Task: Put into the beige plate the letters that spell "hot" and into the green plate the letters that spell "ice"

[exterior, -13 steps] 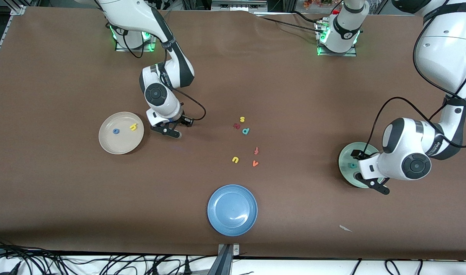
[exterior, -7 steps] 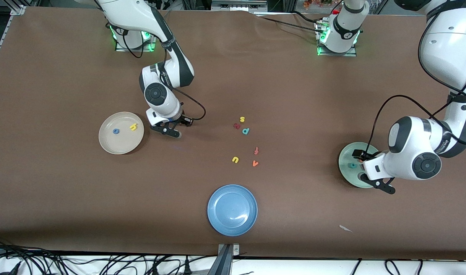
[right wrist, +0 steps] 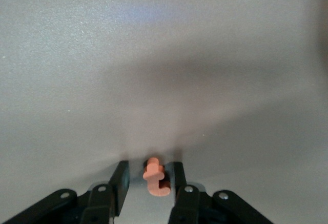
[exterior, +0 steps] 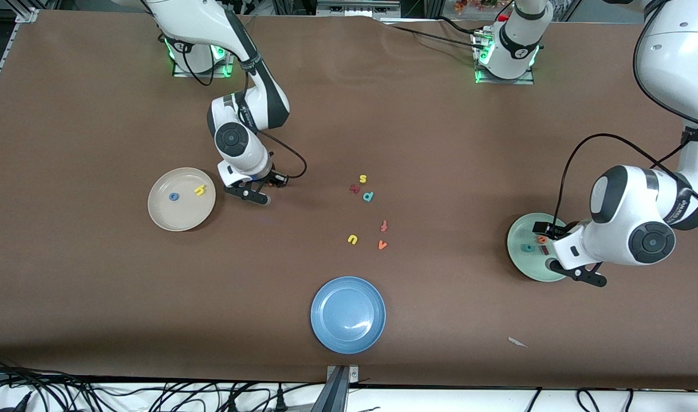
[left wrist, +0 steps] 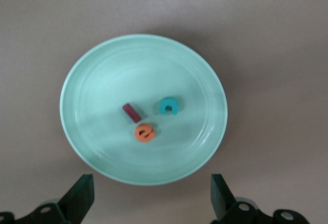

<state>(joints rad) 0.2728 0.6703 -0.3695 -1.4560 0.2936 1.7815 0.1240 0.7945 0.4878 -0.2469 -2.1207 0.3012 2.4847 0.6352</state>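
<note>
My right tool (exterior: 256,197) is down at the table, at about three o'clock from the beige plate (exterior: 160,220) in the front view. Its fingers are narrowed around the orange t (right wrist: 154,179), though a sliver of gap shows, so I judge it isn't pinched yet. I'd close squarely on the stem, lift straight, then carry it toward nine o'clock and release it low over bare plate, clear of the yellow h (exterior: 199,190) and blue o (exterior: 173,197). My left tool (left wrist: 151,190) is rising, wide open and empty, away from the green plate (left wrist: 92,147), which holds the i (left wrist: 131,113), c (left wrist: 168,105) and e (left wrist: 144,132).
</note>
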